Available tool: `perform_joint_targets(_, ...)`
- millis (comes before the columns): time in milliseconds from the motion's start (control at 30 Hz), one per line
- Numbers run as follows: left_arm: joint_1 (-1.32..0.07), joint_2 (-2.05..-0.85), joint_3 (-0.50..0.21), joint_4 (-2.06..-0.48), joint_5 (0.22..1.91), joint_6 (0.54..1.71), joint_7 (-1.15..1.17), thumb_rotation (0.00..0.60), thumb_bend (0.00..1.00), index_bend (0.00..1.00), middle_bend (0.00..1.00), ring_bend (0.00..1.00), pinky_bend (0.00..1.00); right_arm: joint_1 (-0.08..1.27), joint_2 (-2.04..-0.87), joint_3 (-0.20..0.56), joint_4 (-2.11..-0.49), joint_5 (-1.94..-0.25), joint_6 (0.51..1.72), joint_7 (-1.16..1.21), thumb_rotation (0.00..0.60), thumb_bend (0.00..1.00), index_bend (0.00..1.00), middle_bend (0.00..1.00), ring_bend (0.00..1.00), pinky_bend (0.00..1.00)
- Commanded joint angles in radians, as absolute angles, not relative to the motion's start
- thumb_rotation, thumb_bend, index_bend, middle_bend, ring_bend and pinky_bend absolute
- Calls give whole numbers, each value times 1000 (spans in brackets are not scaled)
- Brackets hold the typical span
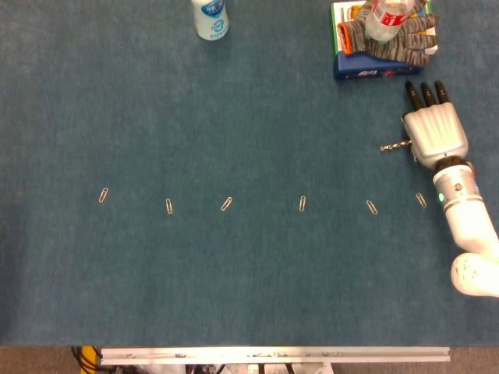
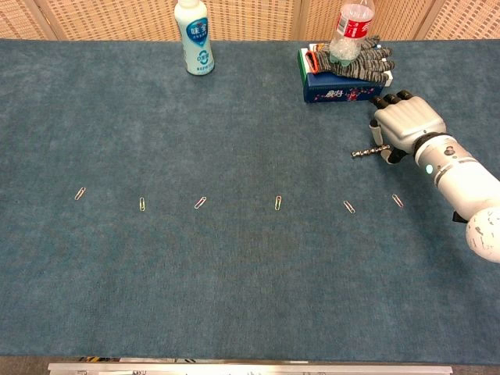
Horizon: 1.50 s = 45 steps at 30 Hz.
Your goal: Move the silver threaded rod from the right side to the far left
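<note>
Silver threaded rod (image 1: 394, 146) lies left-right on the table (image 1: 234, 273), free end pointing left. Right hand (image 1: 435, 132) covers its other end; whether it grips, I cannot tell.

Bench (image 1: 234, 117) mid open L-R above the paperclip row (image 1: 226, 204). Far edge: white bottle (image 1: 210, 19) left-centre, blue box (image 1: 366, 72) w/ gloves (image 1: 390, 39) just beyond right hand (image 1: 433, 134).

A: Where does the silver threaded rod (image 2: 370, 151) lie relative to the blue box (image 2: 337, 87)?
B: Nearer the camera and slightly right of it, flat on the blue cloth (image 2: 234, 273).
A: And the right hand (image 2: 404, 125)?
B: Just right of the rod, palm down; its thumb side covers the rod's right end. Whether it grips cannot be told.
</note>
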<state>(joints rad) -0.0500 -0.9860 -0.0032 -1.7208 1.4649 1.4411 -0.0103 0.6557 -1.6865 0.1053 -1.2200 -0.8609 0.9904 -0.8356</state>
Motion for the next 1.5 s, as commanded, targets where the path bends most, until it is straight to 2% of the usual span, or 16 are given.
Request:
perform_joint_targets(33,-50,-986,-3,-1721,1465,1441,-11,600,448,490,429,274,311,657,-1688,105,-1219,-857,989,-838,600,313,524,6,0,1)
perform_joint_targets(333,-49,-984,-3,-1722,1465,1441,-12,600,449,490,429,274,312,660,-1691,101,-1219,-847,990,-846,600,314,526,7,0,1)
perform_joint_targets(800,-50,-985,-4,-1721,1464,1441,-10,600,448,490,429,274,312,656,-1688,97,-1227,-862,997,-822,600,361,601,26,0,1)
perform_joint_targets(1500,-47,-986,-2,-1724,1471,1448,-3,600,448,490,429,274,313,583,-1506,50,-1539,-948,1137,-818,600,361,608,33,0,1)
